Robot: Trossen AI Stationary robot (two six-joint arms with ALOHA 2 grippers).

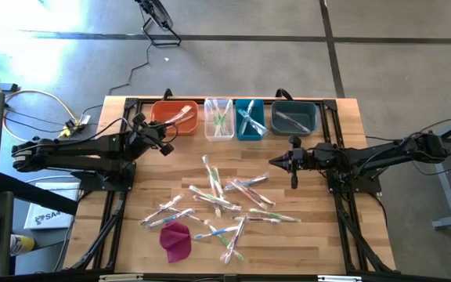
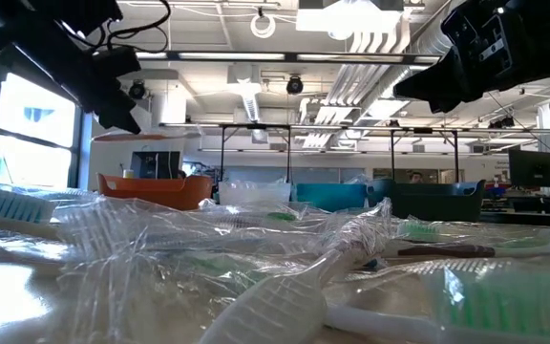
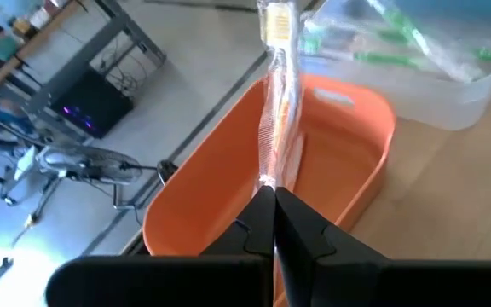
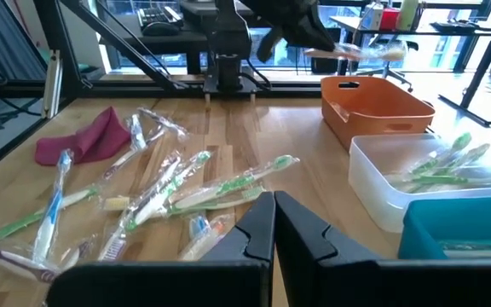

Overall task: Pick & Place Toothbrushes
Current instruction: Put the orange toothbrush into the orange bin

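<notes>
The bench (image 1: 131,235) is a pale wood-plank top on a dark frame, standing on a grey concrete floor (image 1: 288,47) crossed by dark seams. Cables (image 1: 30,102) trail off its left side.

Four bins sit in a row along the far edge: orange bin (image 1: 161,114), clear bin (image 1: 218,119), teal bin (image 1: 250,119) and dark bin (image 1: 294,118). The clear, teal and dark bins each hold wrapped brushes.

The left gripper (image 1: 165,135) hangs over the orange bin, its jaws clamped on one wrapped toothbrush (image 3: 277,102) with a yellowish head, which points out over the bin's inside.

The right gripper (image 1: 273,162) waits above the bench just short of the dark bin, jaws together and holding nothing.

The loose toothbrushes (image 1: 214,202) lie scattered and crossing on the middle and near part of the bench, in crinkled clear wrappers with green, blue, pink and white handles. A magenta cloth (image 1: 176,240) lies at the pile's near left edge.

The low view looks across the wrappers to an open workshop with white ceiling ducts (image 2: 370,29), strip lights, a window (image 2: 27,134) on the left and monitors at the back.
</notes>
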